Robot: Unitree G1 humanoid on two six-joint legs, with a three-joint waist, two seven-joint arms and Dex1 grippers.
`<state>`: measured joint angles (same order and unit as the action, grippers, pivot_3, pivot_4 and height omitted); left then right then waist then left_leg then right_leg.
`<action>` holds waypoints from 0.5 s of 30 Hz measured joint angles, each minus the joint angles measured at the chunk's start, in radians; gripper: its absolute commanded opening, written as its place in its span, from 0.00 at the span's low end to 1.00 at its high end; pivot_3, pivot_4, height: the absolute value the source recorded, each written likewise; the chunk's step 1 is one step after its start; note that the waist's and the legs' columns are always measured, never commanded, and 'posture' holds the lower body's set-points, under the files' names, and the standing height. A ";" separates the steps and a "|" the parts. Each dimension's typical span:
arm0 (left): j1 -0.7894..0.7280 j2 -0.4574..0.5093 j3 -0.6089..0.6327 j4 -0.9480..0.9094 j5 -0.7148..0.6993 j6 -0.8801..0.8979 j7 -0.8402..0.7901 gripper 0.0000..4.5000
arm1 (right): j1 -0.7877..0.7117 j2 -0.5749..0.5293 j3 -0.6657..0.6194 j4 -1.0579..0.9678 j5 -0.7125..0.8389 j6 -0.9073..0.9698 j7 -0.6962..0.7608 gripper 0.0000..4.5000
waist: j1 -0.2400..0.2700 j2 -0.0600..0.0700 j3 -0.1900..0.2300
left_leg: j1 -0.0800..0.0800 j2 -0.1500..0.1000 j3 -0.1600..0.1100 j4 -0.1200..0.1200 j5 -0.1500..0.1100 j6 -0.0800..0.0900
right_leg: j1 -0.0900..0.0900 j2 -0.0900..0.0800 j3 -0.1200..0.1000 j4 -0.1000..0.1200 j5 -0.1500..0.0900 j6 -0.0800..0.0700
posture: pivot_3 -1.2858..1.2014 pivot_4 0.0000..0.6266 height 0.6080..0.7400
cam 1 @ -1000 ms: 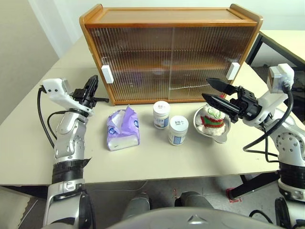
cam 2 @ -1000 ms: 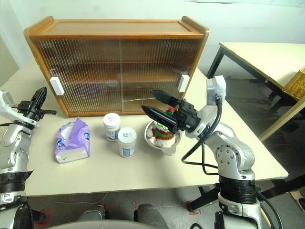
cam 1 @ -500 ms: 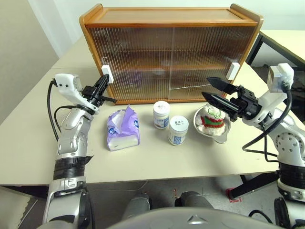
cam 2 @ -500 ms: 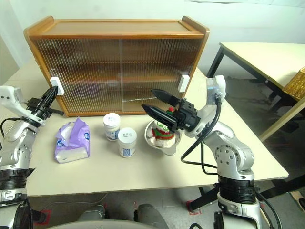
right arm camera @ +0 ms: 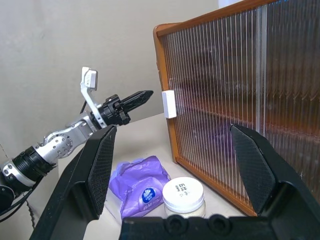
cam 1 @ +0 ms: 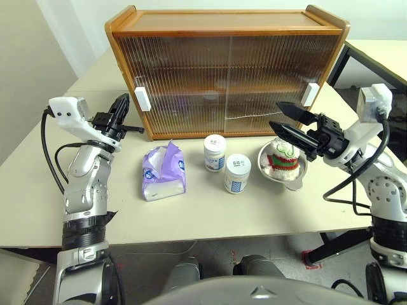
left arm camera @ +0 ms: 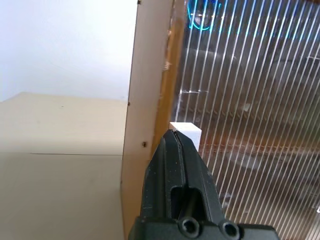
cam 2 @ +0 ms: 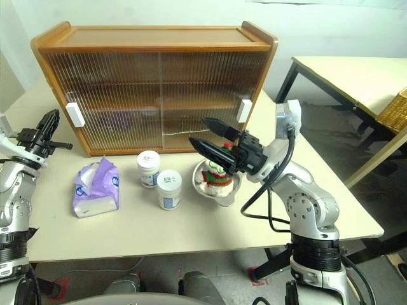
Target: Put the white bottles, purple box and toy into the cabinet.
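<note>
1. The left gripper (cam 1: 123,103) has its jaws pressed together on nothing, its tip near the white handle (cam 1: 141,99) at the cabinet's (cam 1: 227,70) left end
2. The right gripper (cam 1: 284,121) has its jaws spread wide, empty, hovering above the snowman toy (cam 1: 283,157) in its metal bowl (cam 1: 298,178)
3. Both ribbed sliding doors are shut
4. On the table (cam 1: 210,216) before the cabinet lie the purple tissue pack (cam 1: 164,172), then two white jars (cam 1: 215,152) (cam 1: 237,173) side by side, then the bowl

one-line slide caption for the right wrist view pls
Open right gripper frames the cabinet; shut left gripper points at its white handle.
</note>
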<state>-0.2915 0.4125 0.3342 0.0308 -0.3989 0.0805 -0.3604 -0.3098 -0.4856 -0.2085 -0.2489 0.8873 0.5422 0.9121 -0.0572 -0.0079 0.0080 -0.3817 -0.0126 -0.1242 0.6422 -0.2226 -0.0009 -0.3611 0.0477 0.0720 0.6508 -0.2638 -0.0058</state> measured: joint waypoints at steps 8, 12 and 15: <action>-0.003 -0.001 -0.007 0.028 0.011 0.009 0.005 0.00 | -0.003 -0.001 0.000 0.000 0.000 0.000 0.001 1.00 | 0.000 0.000 0.000 | 0.000 0.000 0.000 0.000 -0.001 -0.001 | 0.000 0.000 0.001 0.000 0.000 0.000 | 0.46 0.00 1.00; -0.006 -0.004 -0.010 0.071 0.017 0.008 -0.004 0.00 | -0.002 -0.001 0.000 -0.002 0.000 0.000 -0.002 1.00 | -0.001 0.000 0.000 | 0.000 0.003 -0.001 0.000 -0.001 -0.001 | 0.000 -0.003 0.001 0.000 0.000 0.000 | 0.46 0.00 1.00; -0.014 -0.004 -0.012 0.097 0.019 0.005 -0.008 0.00 | 0.000 -0.001 -0.001 -0.003 0.000 0.000 -0.002 1.00 | -0.001 0.000 0.000 | 0.000 0.004 0.000 0.000 -0.001 -0.001 | 0.000 -0.003 0.001 0.000 0.000 0.000 | 0.46 0.00 1.00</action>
<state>-0.3054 0.4082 0.3218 0.1278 -0.3803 0.0858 -0.3681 -0.3101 -0.4864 -0.2092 -0.2520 0.8873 0.5421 0.9098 -0.0582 -0.0079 0.0080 -0.3819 -0.0086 -0.1246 0.6422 -0.2232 -0.0015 -0.3616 0.0446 0.0726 0.6507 -0.2638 -0.0059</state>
